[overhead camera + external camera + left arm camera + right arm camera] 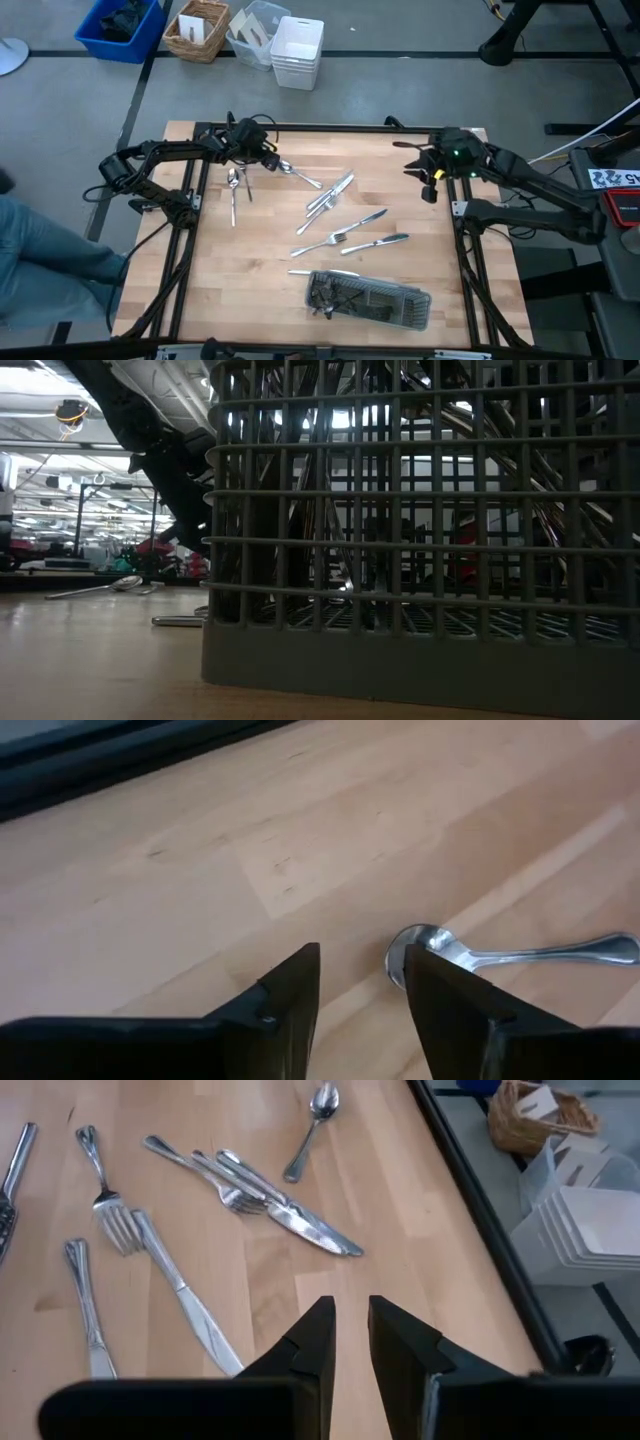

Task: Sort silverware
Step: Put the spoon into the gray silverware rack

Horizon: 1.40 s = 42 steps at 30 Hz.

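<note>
The grey mesh tray (370, 298) sits at the near edge of the wooden table (260, 290), already holding what looks like dark-shadowed cutlery, hard to make out. Loose shiny silverware (340, 238) lies scattered just beyond the tray. Further past it, the left gripper (362, 1005) hangs empty, fingers parted, beside a spoon (500, 955). The right gripper (350, 1342) hovers narrow-gapped, holding nothing.

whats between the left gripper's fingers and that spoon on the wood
Nothing: in the left wrist view the left gripper stands open, bare tabletop between its fingers; the shiny metal spoon lies just beside one finger.
</note>
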Available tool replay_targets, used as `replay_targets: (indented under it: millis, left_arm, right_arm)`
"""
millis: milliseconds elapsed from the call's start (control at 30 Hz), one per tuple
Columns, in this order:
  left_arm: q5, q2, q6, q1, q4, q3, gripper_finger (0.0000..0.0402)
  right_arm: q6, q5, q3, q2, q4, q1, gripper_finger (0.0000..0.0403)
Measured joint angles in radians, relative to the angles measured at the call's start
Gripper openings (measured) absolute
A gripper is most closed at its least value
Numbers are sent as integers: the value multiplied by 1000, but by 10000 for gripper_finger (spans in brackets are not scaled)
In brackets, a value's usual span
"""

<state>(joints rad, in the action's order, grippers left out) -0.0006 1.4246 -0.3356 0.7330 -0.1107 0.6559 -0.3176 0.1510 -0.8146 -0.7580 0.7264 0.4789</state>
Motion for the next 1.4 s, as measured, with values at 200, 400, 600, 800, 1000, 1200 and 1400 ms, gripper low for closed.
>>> replay_targets:
  millis: [200,400,600,800,1000,1200,1400]
  left_arm:
    - [0,0,-73,0,0,0,136]
    - [6,6,-128,-8,3,0,137]
    - [14,76,-138,-50,12,0,134]
    - [17,162,-165,-70,122,0,132]
    - [38,234,-196,-73,213,0,131]
    - [92,257,-195,-72,237,2,117]
    - [114,255,-197,-71,237,1,35]
  right_arm:
    - [46,0,83,61,-24,0,65]
    - [72,0,137,90,-39,0,65]
    - [85,0,195,102,-106,-1,65]
    - [106,0,226,102,-135,-1,65]
    - [108,0,228,102,-135,-1,65]
    - [108,0,228,102,-135,-1,65]
    - [126,0,228,102,-135,-1,65]
